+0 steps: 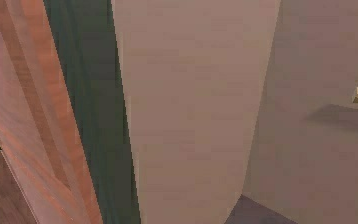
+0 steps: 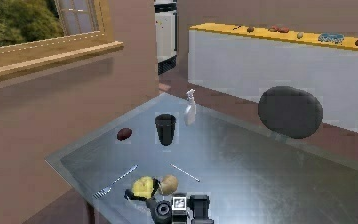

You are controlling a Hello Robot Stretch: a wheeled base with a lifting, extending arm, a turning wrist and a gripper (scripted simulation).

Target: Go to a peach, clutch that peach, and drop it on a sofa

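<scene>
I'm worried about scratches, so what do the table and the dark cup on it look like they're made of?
The table looks like brushed metal, likely steel: grey, with a soft sheen and faint reflections. The cup looks like dark plastic or glass; its smooth black surface leaves that open.

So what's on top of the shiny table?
A dark cup, a small dark round thing, a little white bottle and, by the gripper, yellowish blobs. The gripper hides the tabletop under it.
</scene>
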